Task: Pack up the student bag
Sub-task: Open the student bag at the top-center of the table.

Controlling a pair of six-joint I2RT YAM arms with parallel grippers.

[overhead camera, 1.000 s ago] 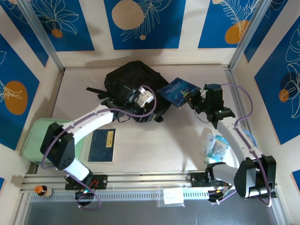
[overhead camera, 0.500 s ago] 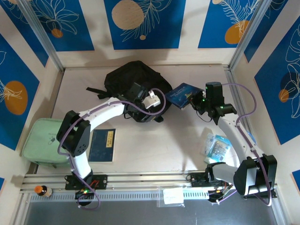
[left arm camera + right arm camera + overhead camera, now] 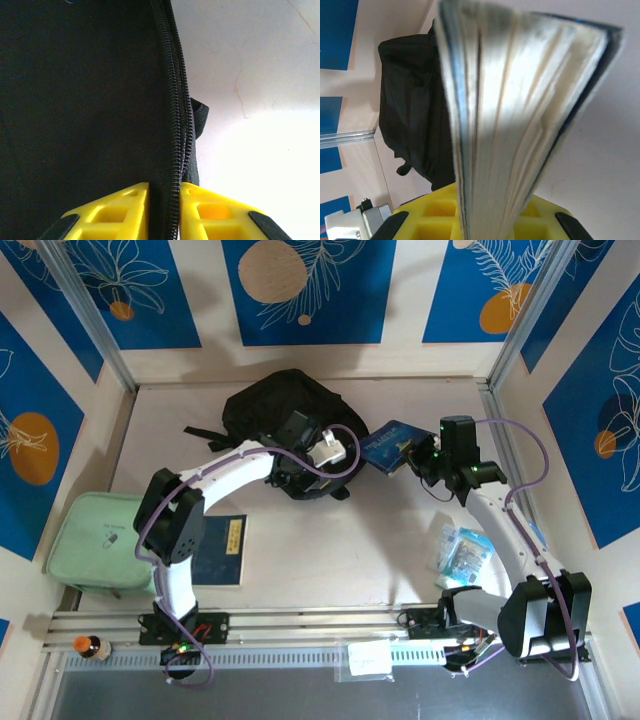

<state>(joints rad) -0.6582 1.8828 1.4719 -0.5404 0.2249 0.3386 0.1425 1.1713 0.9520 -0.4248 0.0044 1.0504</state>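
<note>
The student bag (image 3: 280, 408), a black backpack, lay at the back of the table (image 3: 340, 560), near the middle. In the left wrist view, the left gripper (image 3: 165, 192) had its yellow fingers (image 3: 125, 205) still partly open, closing around the bag's zip edge, with fabric and zip teeth between them but not yet pinched. The right gripper (image 3: 482, 215) was clamped on a blue book (image 3: 392, 445), held clear of the table just beside the bag's right side, with its page edges facing the wrist camera. A second, dark blue book (image 3: 218, 550) lay flat near the left arm's base. A mint-green zip case (image 3: 95, 540) sat at the table's left edge, and a clear packet (image 3: 462, 552) lay on the right.

The step in hand appeared to be opening the bag so the held book could go in. The next move probably called for the left arm to lift or draw the zip edge away and widen the mouth. The right arm would then need to angle the book edge-first toward that gap. How far the zip was undone could not be told.
</note>
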